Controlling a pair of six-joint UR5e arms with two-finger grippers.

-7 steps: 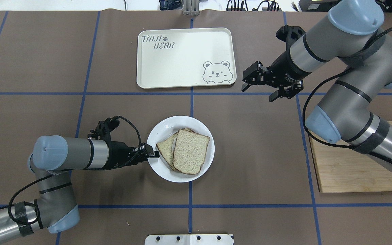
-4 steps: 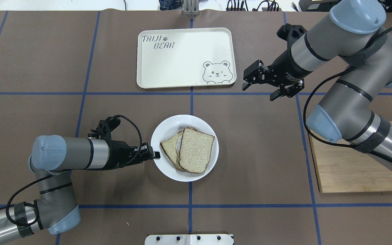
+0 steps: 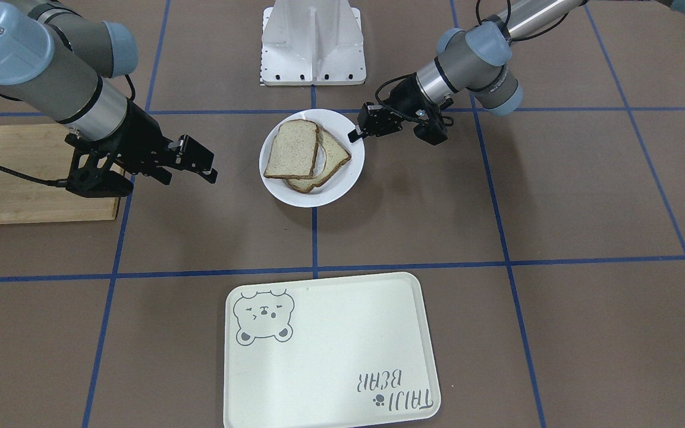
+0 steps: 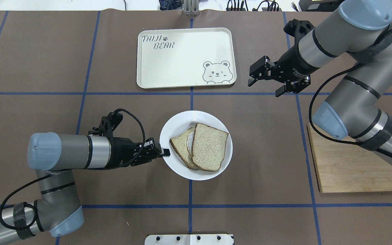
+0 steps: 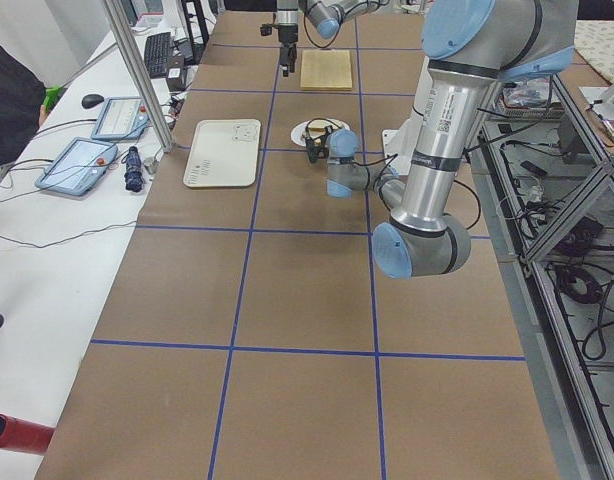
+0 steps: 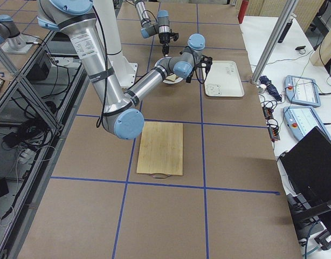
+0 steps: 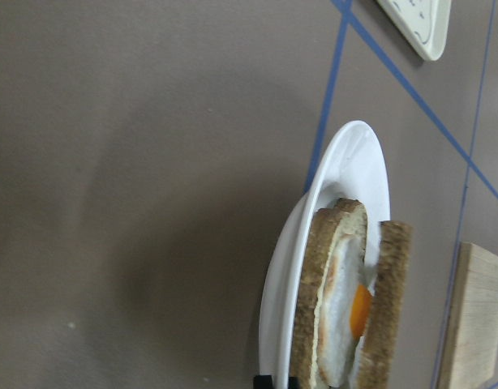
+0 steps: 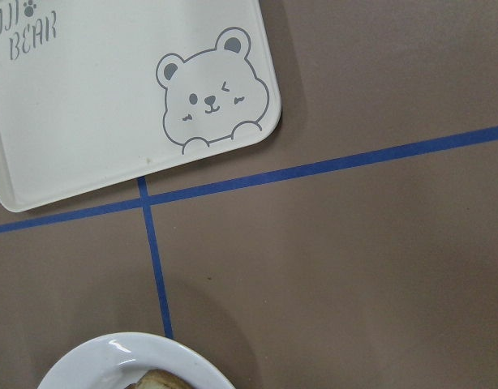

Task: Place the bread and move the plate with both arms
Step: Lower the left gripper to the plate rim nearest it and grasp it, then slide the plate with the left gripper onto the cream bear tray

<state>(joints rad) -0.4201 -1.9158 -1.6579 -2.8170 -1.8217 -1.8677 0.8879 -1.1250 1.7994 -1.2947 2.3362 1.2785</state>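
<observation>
Cream bear-print tray (image 4: 182,58): lying flat on the bench (image 4: 250,153), near the right hand (image 4: 264,86). Wooden cutting board (image 4: 349,170): resting well apart from that hand, at the bench edge.

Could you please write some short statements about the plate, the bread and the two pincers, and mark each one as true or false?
1. The bread lies on the plate, partly over the other slice. True.
2. The right pincer grips the plate's rim. False: it hangs open beside the tray, apart from the plate; the left pincer grips the rim.
3. The plate stands on the tray. False: it is on the brown table, apart from the tray.
4. A fried egg shows between the two slices. True.
5. A wooden board lies on the robot's right side. True.
</observation>
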